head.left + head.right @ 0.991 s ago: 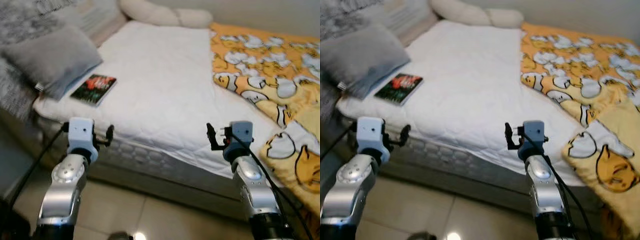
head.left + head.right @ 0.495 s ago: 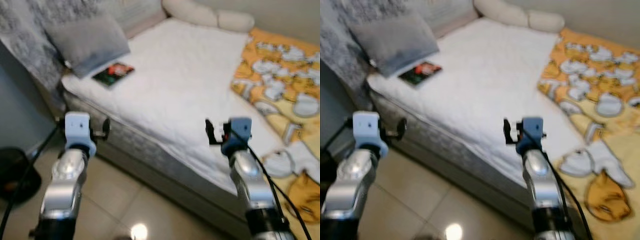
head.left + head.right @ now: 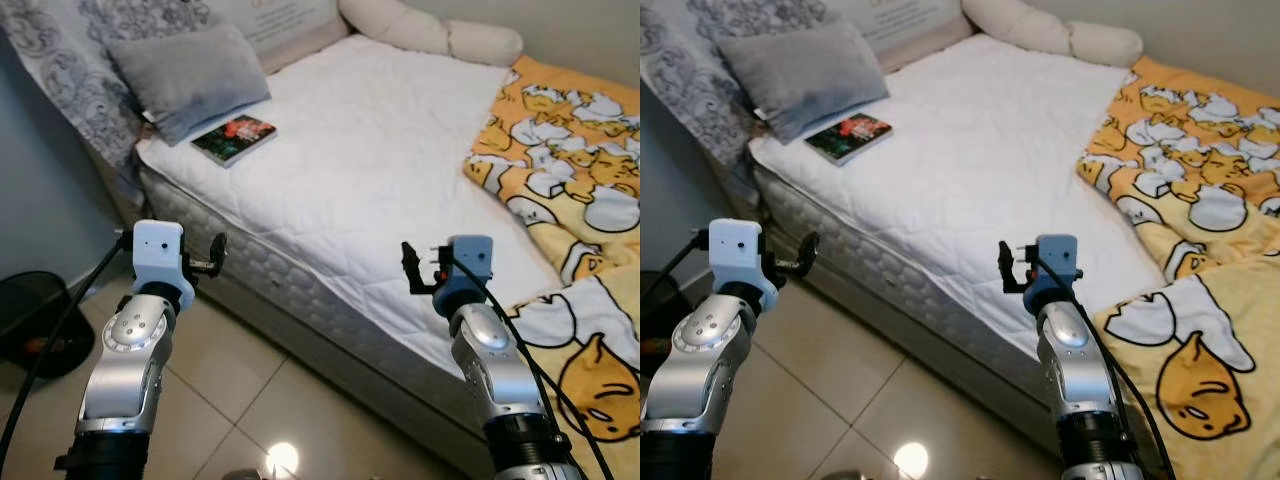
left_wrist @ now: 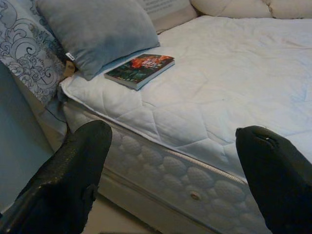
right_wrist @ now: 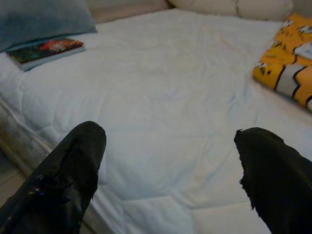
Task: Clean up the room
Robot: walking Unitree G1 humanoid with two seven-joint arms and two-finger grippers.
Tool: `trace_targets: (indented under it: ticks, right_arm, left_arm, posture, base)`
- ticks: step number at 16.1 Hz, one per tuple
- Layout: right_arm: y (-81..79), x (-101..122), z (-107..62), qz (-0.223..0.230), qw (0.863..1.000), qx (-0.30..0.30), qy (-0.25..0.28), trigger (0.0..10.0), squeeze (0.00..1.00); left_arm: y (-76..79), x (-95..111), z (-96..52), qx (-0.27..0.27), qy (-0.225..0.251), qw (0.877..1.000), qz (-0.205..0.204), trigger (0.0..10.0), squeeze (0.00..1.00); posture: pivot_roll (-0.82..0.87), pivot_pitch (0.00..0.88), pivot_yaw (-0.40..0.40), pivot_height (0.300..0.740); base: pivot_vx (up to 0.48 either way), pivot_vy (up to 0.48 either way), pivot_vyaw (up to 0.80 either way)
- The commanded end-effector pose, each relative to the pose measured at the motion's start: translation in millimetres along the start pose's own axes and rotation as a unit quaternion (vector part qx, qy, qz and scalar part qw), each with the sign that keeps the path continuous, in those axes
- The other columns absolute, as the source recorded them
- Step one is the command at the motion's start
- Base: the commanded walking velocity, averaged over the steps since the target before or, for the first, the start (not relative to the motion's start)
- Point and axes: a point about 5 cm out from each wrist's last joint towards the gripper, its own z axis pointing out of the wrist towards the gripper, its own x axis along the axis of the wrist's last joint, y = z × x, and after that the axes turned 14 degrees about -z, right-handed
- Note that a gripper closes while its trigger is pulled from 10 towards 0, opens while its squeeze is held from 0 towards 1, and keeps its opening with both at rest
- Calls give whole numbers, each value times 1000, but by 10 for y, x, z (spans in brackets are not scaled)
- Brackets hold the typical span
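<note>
A quilted white mattress (image 3: 370, 170) spreads widest, a soft yellow duck-print blanket (image 3: 575, 190) rumpled along its right side. A plump grey pillow (image 3: 188, 75) touches the flat glossy book (image 3: 234, 138). Left gripper (image 4: 170, 180) and right gripper (image 5: 168, 175) hover empty, fingers spread apart.

The book (image 4: 140, 70) cover and the headboard cushion (image 3: 285, 18) print are illegible.

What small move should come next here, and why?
Probably step toward the book: it lies loose on the mattress beside the grey pillow, beyond both open grippers, left and right, which hold nothing.
</note>
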Motion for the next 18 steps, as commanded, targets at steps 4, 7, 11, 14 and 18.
trace_targets:
  ticks: [4,7,11,14,18]
  right_arm:
    - [28,34,40,2,1000,-3,-7,10000,1000]
    - [18,36,41,4,1000,-1,-11,10000,1000]
    - [21,36,43,-10,1000,-1,-12,10000,1000]
    - [9,32,38,-10,1000,1,-13,10000,1000]
    - [5,-14,56,-2,999,3,-36,10000,1000]
  left_arm:
    - [-21,30,11,0,1,1000,-10,10000,1000]
    - [-11,32,15,-5,1,1000,-13,10000,1000]
    - [-17,38,14,-5,0,1000,-15,10000,1000]
    - [-16,31,10,-7,-3,1000,-12,10000,1000]
    - [74,-25,-34,-57,-33,998,16,10000,1000]
  posture:
    - [-25,0,-31,740]
    - [-24,0,-33,740]
    - [-25,0,-32,740]
    - [-25,0,-32,740]
    - [-16,0,-38,740]
  base:
    - [127,0,-800]
    - [263,0,-800]
    - [281,0,-511]
    - [185,0,0]
    - [0,0,0]
